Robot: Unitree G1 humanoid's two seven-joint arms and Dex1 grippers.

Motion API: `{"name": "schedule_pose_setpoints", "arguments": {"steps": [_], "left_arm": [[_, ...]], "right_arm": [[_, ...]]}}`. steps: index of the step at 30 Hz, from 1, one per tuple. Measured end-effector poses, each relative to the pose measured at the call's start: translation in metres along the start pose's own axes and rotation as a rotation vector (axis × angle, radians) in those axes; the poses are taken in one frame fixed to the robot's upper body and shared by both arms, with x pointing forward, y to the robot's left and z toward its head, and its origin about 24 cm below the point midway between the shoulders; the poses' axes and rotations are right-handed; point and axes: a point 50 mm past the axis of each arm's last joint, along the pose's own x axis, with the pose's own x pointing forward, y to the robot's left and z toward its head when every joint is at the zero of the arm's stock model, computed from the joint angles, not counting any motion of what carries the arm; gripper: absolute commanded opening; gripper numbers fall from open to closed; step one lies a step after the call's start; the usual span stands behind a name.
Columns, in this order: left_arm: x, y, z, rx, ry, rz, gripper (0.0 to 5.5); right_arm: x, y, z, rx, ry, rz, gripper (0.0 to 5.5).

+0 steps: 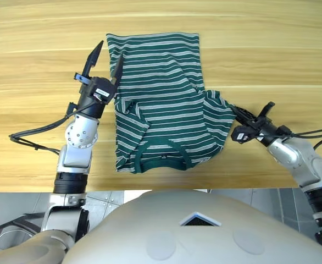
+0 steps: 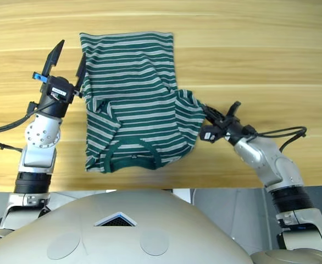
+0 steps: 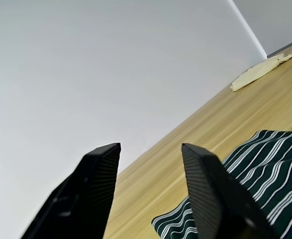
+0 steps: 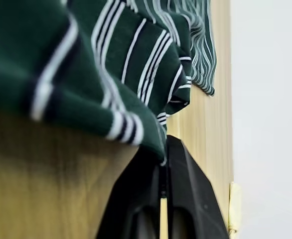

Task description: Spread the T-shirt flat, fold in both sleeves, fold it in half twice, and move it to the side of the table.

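Centre right, the right gripper [image 1: 236,110] is seen with fingers closed on the T-shirt [image 1: 161,104] sleeve; upper left, the left gripper [image 1: 110,50] is held with fingers open.

Looks like a robotics lab or test room, not a home. Long light-wood worktop [image 1: 271,49], plain white wall [image 3: 86,59] straight behind it, grey tiled floor [image 1: 103,196] below the near edge, black cabling [image 1: 37,132] looping from the robot's arms above the worktop.
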Motion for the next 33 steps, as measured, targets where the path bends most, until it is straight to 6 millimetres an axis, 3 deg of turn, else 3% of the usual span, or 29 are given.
{"name": "schedule_pose_setpoints", "arguments": {"steps": [3, 8, 15, 33], "left_arm": [[-0.001, 0.000, -0.001, -0.013, 0.007, 0.010, 2.29], [-0.003, 0.001, -0.005, -0.018, 0.017, 0.032, 2.29], [-0.004, -0.001, -0.010, -0.034, 0.036, 0.035, 2.29], [0.000, -0.008, -0.011, -0.053, 0.023, 0.018, 2.29]], "right_arm": [[-0.001, 0.004, 0.008, 0.076, -0.019, -0.064, 0.01], [0.004, -0.017, 0.024, 0.167, -0.111, -0.222, 0.01], [0.013, -0.033, 0.035, 0.174, -0.184, -0.279, 0.01], [0.031, 0.008, 0.064, 0.113, -0.337, 0.072, 0.01]]}}
